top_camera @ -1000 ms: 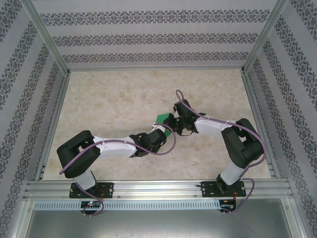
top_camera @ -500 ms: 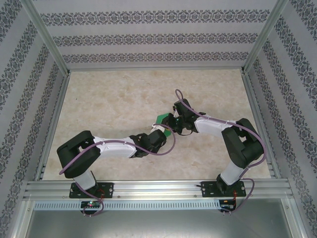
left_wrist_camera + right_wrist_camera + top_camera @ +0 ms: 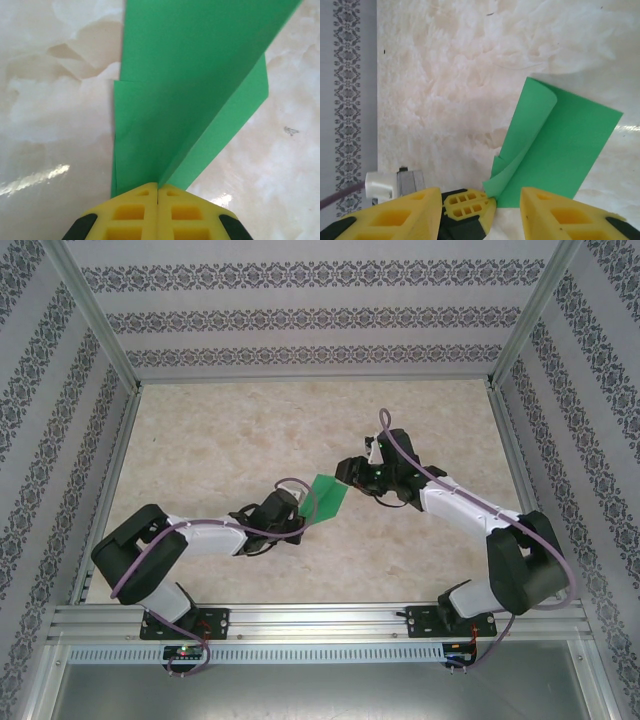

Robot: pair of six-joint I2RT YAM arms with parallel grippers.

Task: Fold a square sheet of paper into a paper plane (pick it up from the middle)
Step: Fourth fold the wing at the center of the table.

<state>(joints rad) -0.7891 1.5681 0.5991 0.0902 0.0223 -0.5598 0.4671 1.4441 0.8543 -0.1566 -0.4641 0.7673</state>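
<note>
A second ago the two arms were bunched together at the centre of the top view, with only a sliver of green showing between them. Now they have drawn apart, and the thin sheet of bright green paper shows as a broad slanted patch just below the middle of that frame, over the pale marbled table. The left arm's fingers are pressed flat together at the bottom centre of the left wrist view, pinching the sheet at its near end, so that two layers fan up and away from the grip. From above they sit at the sheet's lower left. The right arm's fingers have let go and swung toward the upper right. They stand spread at the bottom of the right wrist view with nothing clamped between them, and in the top view they hang just off the sheet's upper-right corner. The right wrist view shows the sheet folded over, its upper layer curling loose along the left side instead of lying flat. I cannot tell whether its far edge rests on the table. So the sheet has passed to the left arm alone. It is doubled but not sharply creased and nowhere near a dart, so most of the folding looks still to come.
</note>
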